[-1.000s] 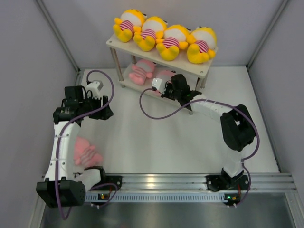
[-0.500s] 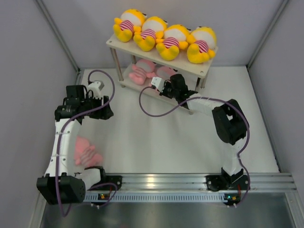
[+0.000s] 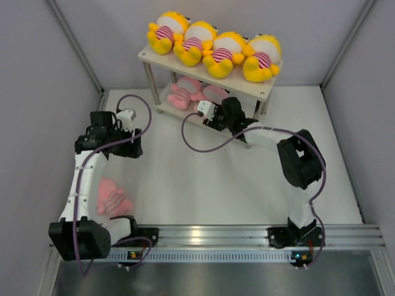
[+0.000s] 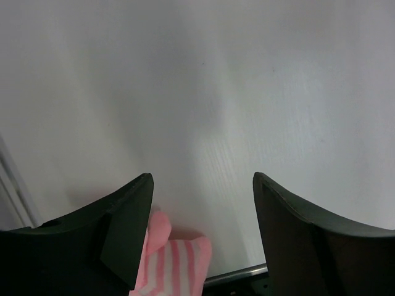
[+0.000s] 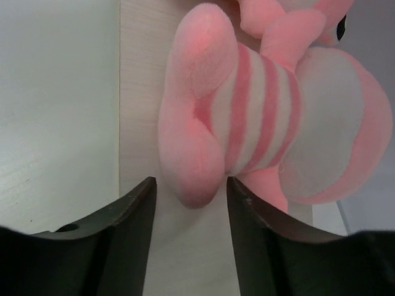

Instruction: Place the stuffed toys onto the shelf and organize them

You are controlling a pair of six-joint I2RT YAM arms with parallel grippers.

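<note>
The shelf [image 3: 266, 92] stands at the back with several yellow stuffed toys [image 3: 213, 46] in a row on its top board. Two pink toys lie on the lower board, one at the left [image 3: 184, 92] and one [image 3: 213, 94] right in front of my right gripper [image 3: 225, 113]. In the right wrist view that gripper [image 5: 191, 191] is open. The striped pink toy [image 5: 265, 123] lies on the pale board [image 5: 141, 92], one leg reaching just between the fingertips. Another pink toy [image 3: 112, 198] lies on the table by my left arm. My left gripper [image 3: 133, 143] hangs open and empty above the table, with this toy [image 4: 176, 265] low in its wrist view.
Grey walls close the table in on the left, back and right. The metal rail [image 3: 247, 234] with both arm bases runs along the near edge. Thin shelf legs [image 3: 150, 83] stand beside the lower board. The right arm's elbow [image 3: 299, 161] rises at mid-right.
My right gripper has opened and let go of the pink toy, which now rests on the lower board. The left arm has drifted slightly down and left, its jaws a little wider.
</note>
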